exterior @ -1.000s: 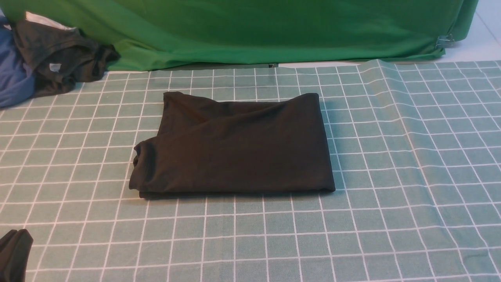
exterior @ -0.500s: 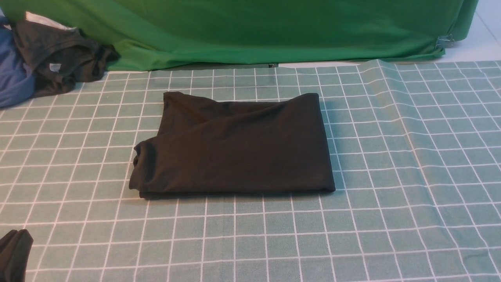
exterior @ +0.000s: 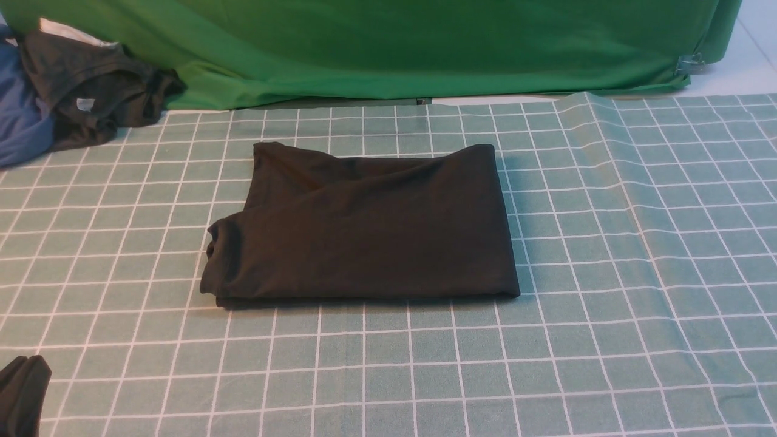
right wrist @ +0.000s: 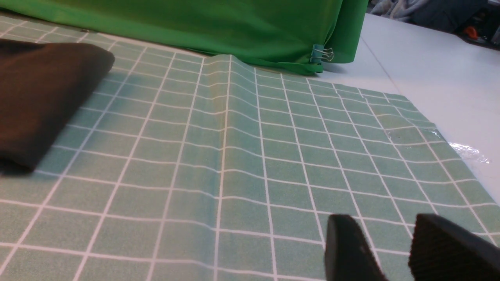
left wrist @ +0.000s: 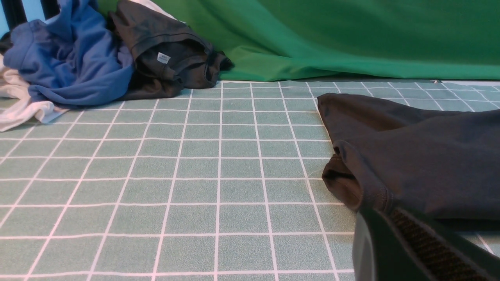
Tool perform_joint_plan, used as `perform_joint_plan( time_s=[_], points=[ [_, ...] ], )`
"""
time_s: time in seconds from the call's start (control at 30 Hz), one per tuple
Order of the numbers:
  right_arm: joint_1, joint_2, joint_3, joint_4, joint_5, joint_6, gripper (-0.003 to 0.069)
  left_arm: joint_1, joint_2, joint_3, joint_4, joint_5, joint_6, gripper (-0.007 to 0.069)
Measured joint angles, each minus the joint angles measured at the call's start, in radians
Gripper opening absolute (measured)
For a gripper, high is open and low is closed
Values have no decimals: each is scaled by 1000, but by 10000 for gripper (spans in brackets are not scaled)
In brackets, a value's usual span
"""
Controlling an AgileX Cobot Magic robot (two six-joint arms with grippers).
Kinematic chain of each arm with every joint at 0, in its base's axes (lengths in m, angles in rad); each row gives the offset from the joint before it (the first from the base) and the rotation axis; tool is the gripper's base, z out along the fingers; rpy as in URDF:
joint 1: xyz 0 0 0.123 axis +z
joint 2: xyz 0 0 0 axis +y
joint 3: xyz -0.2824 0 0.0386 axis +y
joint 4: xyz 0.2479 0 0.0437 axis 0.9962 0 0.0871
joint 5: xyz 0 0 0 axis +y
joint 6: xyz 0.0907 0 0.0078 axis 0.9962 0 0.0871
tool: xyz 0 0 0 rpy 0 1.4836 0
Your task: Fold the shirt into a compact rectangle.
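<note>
1. The shirt (exterior: 364, 227) lies folded into a roughly rectangular black block in the middle of the front view, flat on the green checked cloth (exterior: 607, 243) that covers the table.
2. Its lower left corner bulges out in a rolled fold; the right edge is straight.
3. The left tool (exterior: 21, 394) shows as a dark shape in the lower left corner of the front view, apart from the shirt; its jaws are closed on nothing.
4. In the right wrist view the right tool (right wrist: 390, 249) sits at the lower right with a gap between its two fingers, empty, above bare checked cloth.
5. A dark grey garment (exterior: 91, 91) and a blue garment (exterior: 18, 115) are heaped at the upper left.
6. A bright green cloth (exterior: 394, 42) hangs across the top.
</note>
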Motion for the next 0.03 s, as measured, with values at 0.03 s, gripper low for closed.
perform_joint_plan(
  time_s=[0.03],
  points=[
    [0, 0, 0, 0, 0, 0, 239, 0, 0, 0, 0, 0, 1, 13]
  ],
)
